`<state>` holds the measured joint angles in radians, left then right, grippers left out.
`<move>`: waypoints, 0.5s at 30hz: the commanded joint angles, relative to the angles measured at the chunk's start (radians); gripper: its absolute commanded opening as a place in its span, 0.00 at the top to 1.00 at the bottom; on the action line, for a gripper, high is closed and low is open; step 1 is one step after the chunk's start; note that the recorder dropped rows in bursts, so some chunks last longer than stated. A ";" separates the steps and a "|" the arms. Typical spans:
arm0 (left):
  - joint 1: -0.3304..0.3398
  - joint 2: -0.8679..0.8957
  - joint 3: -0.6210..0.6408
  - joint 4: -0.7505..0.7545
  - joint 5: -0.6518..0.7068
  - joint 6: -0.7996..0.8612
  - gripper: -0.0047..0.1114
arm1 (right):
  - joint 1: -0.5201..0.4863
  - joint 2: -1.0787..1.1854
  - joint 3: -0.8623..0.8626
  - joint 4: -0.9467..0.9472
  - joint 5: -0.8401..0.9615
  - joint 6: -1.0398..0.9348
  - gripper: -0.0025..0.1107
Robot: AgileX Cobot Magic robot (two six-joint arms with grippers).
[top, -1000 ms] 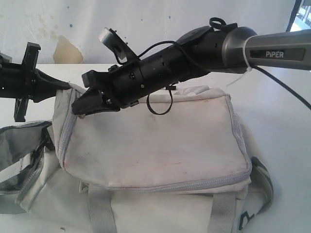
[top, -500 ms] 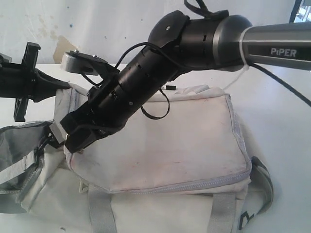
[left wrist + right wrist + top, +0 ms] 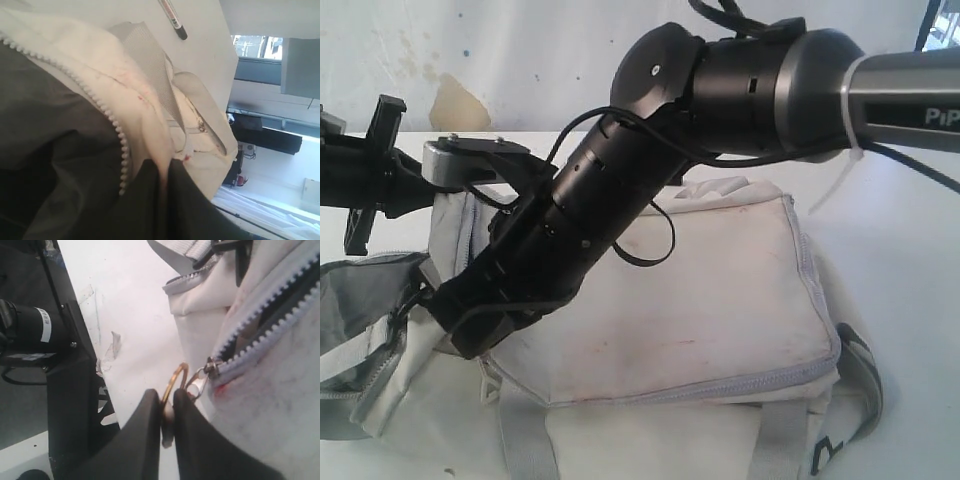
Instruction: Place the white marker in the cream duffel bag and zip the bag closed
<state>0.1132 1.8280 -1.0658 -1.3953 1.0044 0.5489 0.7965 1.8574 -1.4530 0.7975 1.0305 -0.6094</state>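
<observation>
Cream duffel bag [image 3: 720,280] edge is pinched by left gripper [image 3: 164,177], brass zipper ring [image 3: 176,379] is clamped by right gripper [image 3: 167,407], white marker [image 3: 172,17] is seen on table [image 3: 210,55]

cream duffel bag [image 3: 720,290]: soft matt cloth, stained pink
zipper teeth [image 3: 250,349]: pale plastic, by the look
pull ring [image 3: 173,380]: shiny brassy metal
right gripper fingers [image 3: 145,440]: smooth matt black
</observation>
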 commanded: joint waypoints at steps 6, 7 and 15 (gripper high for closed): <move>0.060 -0.005 -0.007 0.054 0.099 0.126 0.76 | 0.011 -0.033 0.010 0.005 -0.073 0.118 0.98; 0.074 -0.005 -0.007 0.051 0.126 0.133 0.69 | 0.011 -0.033 0.010 0.007 -0.099 0.128 0.98; 0.102 -0.005 -0.007 0.165 0.217 0.191 0.20 | 0.011 -0.033 0.010 0.024 -0.261 0.196 0.98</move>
<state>0.2126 1.8280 -1.0658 -1.2829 1.1944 0.7072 0.8057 1.8338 -1.4460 0.8050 0.8084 -0.4259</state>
